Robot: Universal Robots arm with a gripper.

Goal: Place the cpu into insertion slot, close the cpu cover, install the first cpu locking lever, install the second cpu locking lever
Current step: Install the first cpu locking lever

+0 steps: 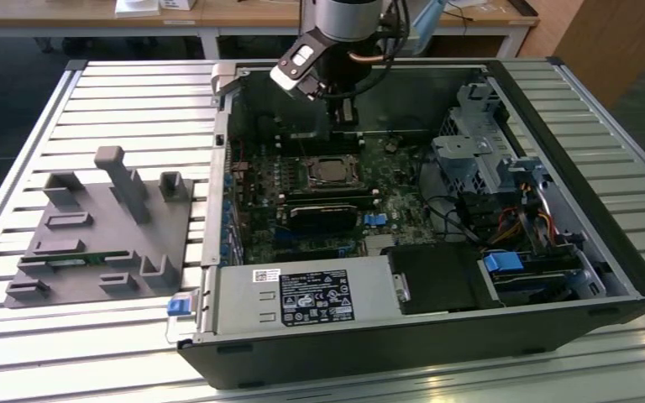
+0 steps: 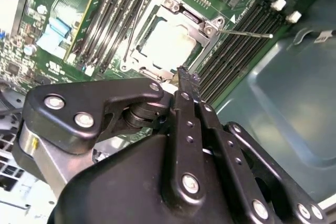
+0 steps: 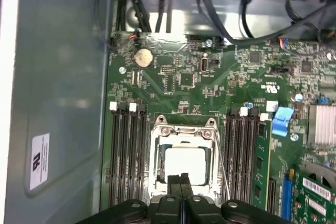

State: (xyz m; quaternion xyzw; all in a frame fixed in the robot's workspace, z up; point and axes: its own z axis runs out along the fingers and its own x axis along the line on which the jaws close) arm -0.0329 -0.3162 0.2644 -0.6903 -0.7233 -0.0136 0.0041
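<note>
Now: closed, empty hand hangs just above the seated cpu

Inside the open case (image 1: 412, 353), the hand (image 3: 182, 181) has its fingers pressed together and grips nothing. In the first wrist view its tips sit just beside the near edge of the cpu (image 3: 182, 161); contact cannot be told. The cpu lies flat in the slot (image 3: 157, 174), between two banks of memory slots (image 3: 128, 156). The cover (image 3: 184, 129) is down around it, and the chip's pale top shows through the window. One thin lever (image 3: 222, 163) stands free beside the cover, seemingly unlatched. The risk, as I judge it: the narrow tips could slide off that springy wire, or press the cover crookedly and shift the cpu.
</note>
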